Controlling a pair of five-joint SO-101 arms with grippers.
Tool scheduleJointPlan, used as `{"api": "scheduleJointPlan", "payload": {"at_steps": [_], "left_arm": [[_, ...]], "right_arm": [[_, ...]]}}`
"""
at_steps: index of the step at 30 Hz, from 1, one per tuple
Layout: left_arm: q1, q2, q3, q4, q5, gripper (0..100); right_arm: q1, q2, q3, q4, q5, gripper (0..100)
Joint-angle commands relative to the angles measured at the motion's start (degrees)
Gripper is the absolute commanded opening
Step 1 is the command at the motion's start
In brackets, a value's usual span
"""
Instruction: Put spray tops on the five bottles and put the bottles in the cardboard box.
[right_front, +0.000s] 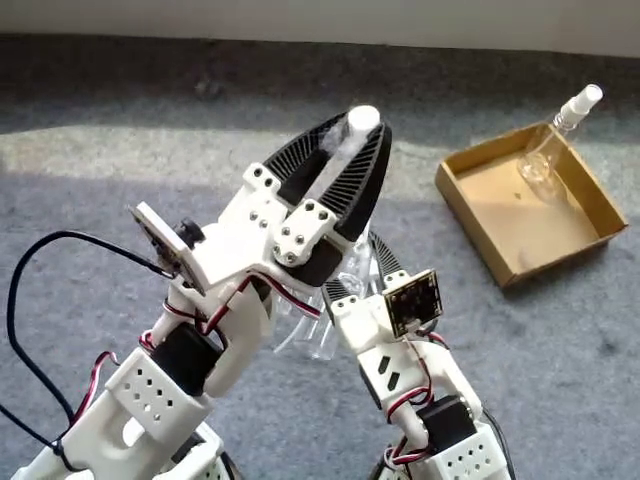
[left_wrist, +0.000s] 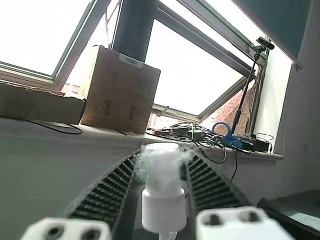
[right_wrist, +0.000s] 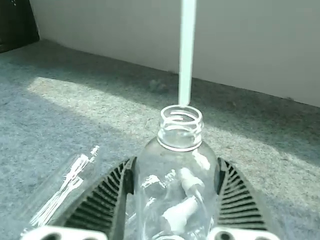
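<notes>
1. Grey carpet (right_front: 120, 180) covers the worktop. The cardboard box (right_front: 520, 225) sits toward its far right corner, with one capped bottle (right_front: 540, 165) leaning inside and its head poking over the rim.
2. Raised over mid-worktop, the left gripper (right_front: 350, 140) is clamped on a spray top (left_wrist: 161, 200). Just below it, the right gripper (right_wrist: 175, 167) is clamped round an open bottle (right_wrist: 177, 150), held upright.
3. The open bottle is clear and rigid, likely light and slick; glass or plastic, can't tell. It is best held round the wide body.
4. The spray top looks like light hard plastic. Its dip tube (right_wrist: 186, 50) is thin and probably bendy, so grip the head, not the tube.
5. The right wrist view gives the tube tip at the bottle mouth (right_wrist: 181, 131), plus a spare bottle (right_wrist: 65, 192) lying beside. In the high view the left gripper blocks that joint, but the box contents are plain.
</notes>
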Motion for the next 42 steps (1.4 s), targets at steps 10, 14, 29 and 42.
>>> {"api": "scheduleJointPlan", "payload": {"at_steps": [10, 14, 29, 42], "left_arm": [[-5.23, 0.31, -1.45, -1.58, 0.62, 1], [-5.23, 0.40, -1.54, -1.58, 0.62, 1], [-5.58, 6.02, -0.57, -3.52, 0.62, 1], [-4.35, 5.93, 12.53, -3.60, 0.44, 1]], "right_arm": [[0.66, -0.84, 0.13, 0.40, 0.00, 14.3], [0.66, -0.84, 0.13, 0.40, 0.00, 14.3], [0.66, -0.84, 1.54, 0.13, 0.00, 14.3], [0.66, -0.84, 1.71, 0.13, 0.00, 14.3]]}}
